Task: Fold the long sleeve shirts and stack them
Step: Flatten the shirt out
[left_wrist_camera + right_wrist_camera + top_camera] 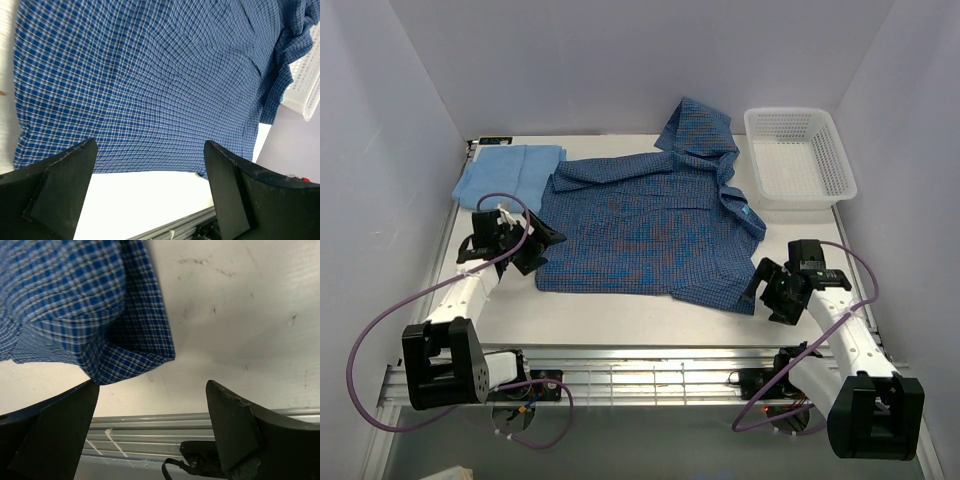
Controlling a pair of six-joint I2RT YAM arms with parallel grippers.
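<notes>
The dark blue checked shirt lies spread on the table's middle, one sleeve bunched toward the far right. It fills the left wrist view, and its near right corner shows in the right wrist view. The plain light blue shirt lies folded at the far left. My left gripper is open and empty at the checked shirt's left edge. My right gripper is open and empty beside the shirt's near right corner.
A white mesh basket stands at the far right, also seen in the left wrist view. Grey walls enclose the table on three sides. A metal rail runs along the near edge between the arm bases.
</notes>
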